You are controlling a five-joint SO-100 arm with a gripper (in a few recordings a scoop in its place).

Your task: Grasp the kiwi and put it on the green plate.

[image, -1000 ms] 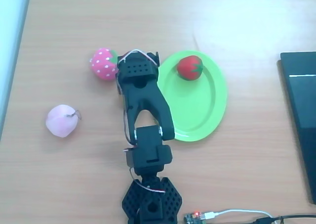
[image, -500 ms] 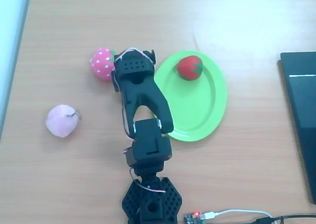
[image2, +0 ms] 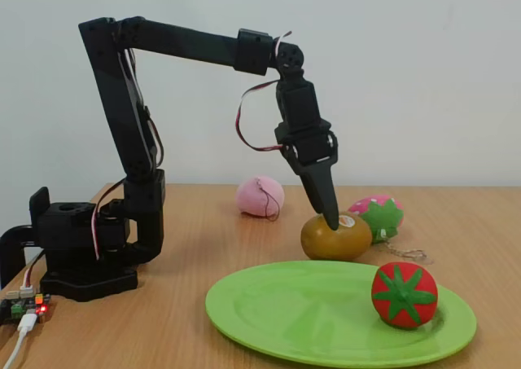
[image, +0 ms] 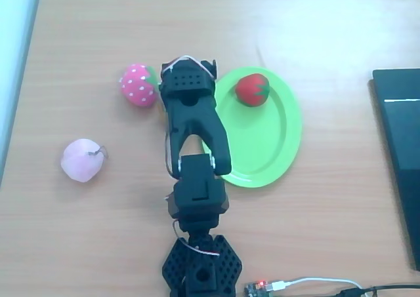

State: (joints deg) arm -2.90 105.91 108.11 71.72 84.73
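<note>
— Olive-brown kiwi (image2: 335, 237): where is it?
— On the table, at the green plate (image2: 277, 312)'s twelve o'clock in the fixed view, just off its rim.
— And the gripper (image2: 329, 219)?
— Pointing down, tip at the kiwi's top. Whether its fingers are spread or pinching, I cannot tell.
— On the plate?
— A red strawberry (image: 252, 89), at about eleven o'clock in the overhead view.

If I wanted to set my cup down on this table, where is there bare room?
The wooden table is bare along the far edge, above the fruits in the overhead view, and between the lime-green oval plate and the dark slab at right. It is crowded mid-table, where the black gripper, olive-brown kiwi, pink dotted strawberry and plate cluster.
</note>
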